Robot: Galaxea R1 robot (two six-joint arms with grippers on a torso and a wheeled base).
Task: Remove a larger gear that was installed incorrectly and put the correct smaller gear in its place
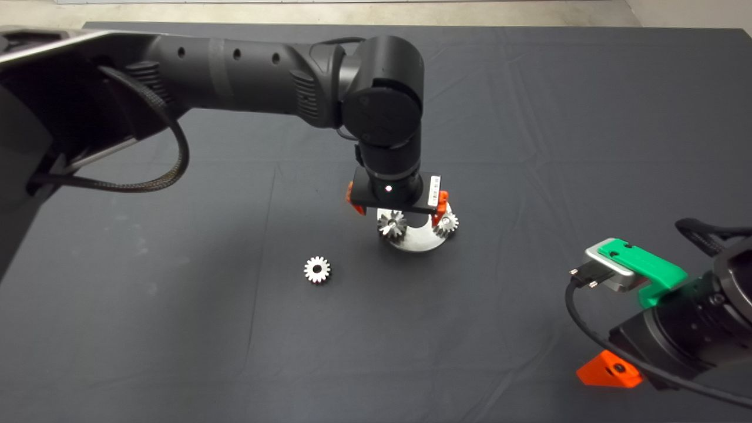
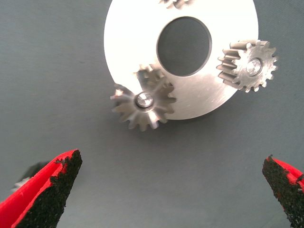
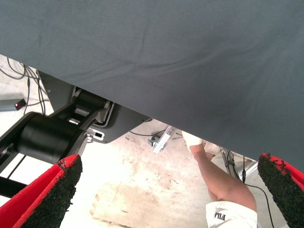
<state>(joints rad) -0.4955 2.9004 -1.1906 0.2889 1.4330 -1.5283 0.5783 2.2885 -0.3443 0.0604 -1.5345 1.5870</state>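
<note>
A round silver plate (image 1: 418, 241) lies at the middle of the mat. The larger gear (image 1: 392, 224), silver with star-like teeth, sits on a pin at the plate's rim (image 2: 142, 102). Another small pale gear (image 1: 447, 223) sits on a second pin (image 2: 249, 65). The smaller gear (image 1: 317, 269) lies loose on the mat, left of and nearer than the plate. My left gripper (image 1: 395, 205) hovers above the plate, open (image 2: 166, 190), its fingers (image 2: 47, 190) well apart and holding nothing. My right gripper (image 3: 166, 190) waits open at the lower right.
The plate (image 2: 128, 38) has a wide centre hole, and a third gear's edge (image 2: 175, 3) shows on its far side. The right gripper's red finger (image 1: 608, 371) hangs over the mat's near right edge. Below the table show a robot base and a person's leg (image 3: 218, 180).
</note>
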